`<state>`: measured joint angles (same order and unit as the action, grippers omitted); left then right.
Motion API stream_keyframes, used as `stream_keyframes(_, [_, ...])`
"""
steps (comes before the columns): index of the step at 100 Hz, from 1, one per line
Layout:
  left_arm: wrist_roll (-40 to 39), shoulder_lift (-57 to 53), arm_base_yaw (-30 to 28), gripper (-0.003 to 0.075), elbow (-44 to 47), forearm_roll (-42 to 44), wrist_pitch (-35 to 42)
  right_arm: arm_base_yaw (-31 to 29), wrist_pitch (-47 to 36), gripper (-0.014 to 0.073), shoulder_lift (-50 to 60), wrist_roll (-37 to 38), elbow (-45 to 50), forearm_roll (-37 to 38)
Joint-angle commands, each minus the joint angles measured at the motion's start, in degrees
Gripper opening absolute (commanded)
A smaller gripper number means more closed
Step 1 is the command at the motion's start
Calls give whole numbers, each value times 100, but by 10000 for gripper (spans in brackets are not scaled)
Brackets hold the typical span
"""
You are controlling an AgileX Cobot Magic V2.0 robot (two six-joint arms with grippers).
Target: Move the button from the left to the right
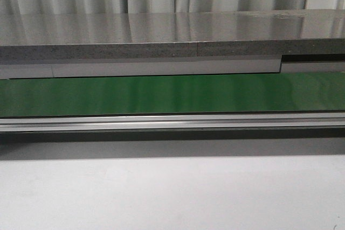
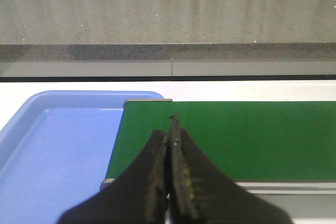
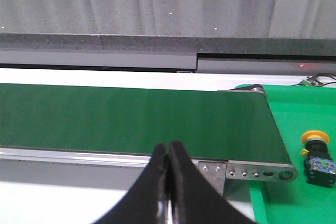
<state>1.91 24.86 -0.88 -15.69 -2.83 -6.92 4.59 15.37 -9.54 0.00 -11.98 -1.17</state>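
The button (image 3: 317,157), a yellow-orange cap on a dark boxy body, lies on a green tray (image 3: 294,203) just past the end of the green conveyor belt (image 3: 131,119); it shows only in the right wrist view. My right gripper (image 3: 168,148) is shut and empty, over the belt's near rail, well to the side of the button. My left gripper (image 2: 170,135) is shut and empty, over the other end of the belt (image 2: 236,140), beside a blue tray (image 2: 58,150). Neither gripper shows in the front view.
The belt (image 1: 172,94) runs across the front view with an aluminium rail (image 1: 172,122) along its near side. A grey stone counter (image 1: 161,33) stands behind it and a white tabletop (image 1: 172,197) lies in front. The blue tray holds nothing visible.
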Motion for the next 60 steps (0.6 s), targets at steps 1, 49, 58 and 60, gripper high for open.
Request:
stream_keyframes(1, [-19, 22, 44, -20, -172, -55, 435, 132, -714, -67, 199, 158, 136, 248])
stream_keyframes(49, [-19, 22, 44, -20, -172, -55, 435, 146, -1321, -67, 1008, 162, 1270, 25])
stream_keyframes(58, [-19, 22, 44, -20, -172, -55, 435, 146, -1321, -67, 1008, 162, 1270, 25])
stream_keyframes(60, [-19, 22, 44, -20, -172, -55, 435, 146, -1321, -67, 1008, 162, 1270, 25])
